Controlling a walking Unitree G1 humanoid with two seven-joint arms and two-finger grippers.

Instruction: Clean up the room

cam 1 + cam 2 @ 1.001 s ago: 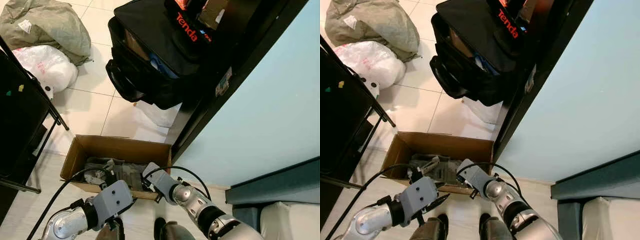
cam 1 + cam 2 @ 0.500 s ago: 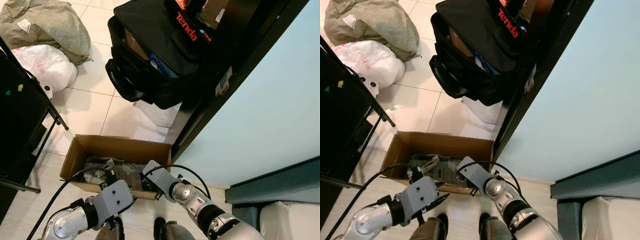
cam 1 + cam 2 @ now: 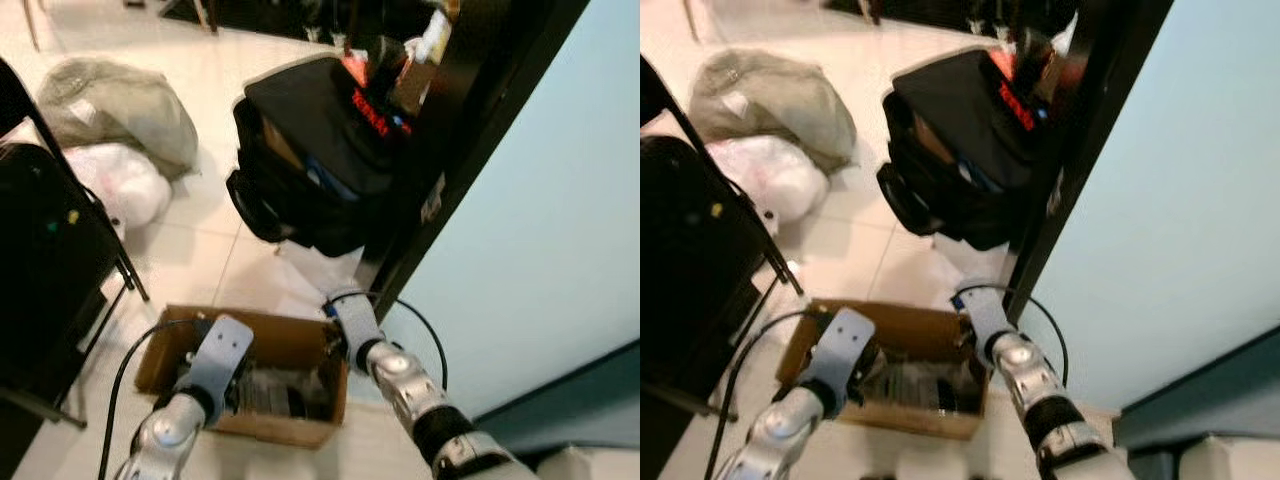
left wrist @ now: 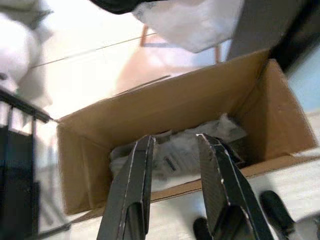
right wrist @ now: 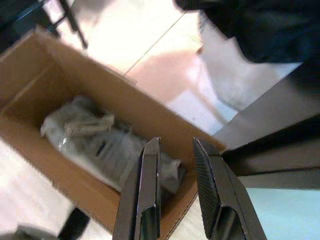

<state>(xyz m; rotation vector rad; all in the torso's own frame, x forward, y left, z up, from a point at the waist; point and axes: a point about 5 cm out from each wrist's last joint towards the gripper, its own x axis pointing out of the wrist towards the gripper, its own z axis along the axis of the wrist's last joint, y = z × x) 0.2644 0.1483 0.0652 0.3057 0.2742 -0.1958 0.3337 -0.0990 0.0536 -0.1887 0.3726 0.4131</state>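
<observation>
An open brown box (image 3: 270, 345) is seen on the tiled floor (image 3: 190, 250), just before the robot, with grey, crumpled packets (image 4: 185, 150) lying in its bottom. The head views are blurred, so the packets cannot be told apart, and the print on them cannot be read. The near wall of the box is partly covered by the left arm.

The left tool (image 4: 175, 145) is held above the near edge of the box, its two black fingers parted with nothing between them. The right tool (image 5: 172, 150) is held over the right end of the box, likewise released and empty; neither is seen to touch the packets.

Beyond the box a black bag (image 3: 310, 160) with red lettering is set against a dark frame (image 3: 440, 190), and a white sheet (image 3: 320, 265) lies beneath it. Far left, a grey sack (image 3: 120, 110) and a white bag (image 3: 115, 185) are piled on the floor. A black chair (image 3: 45, 250) is cut off at the left edge.
</observation>
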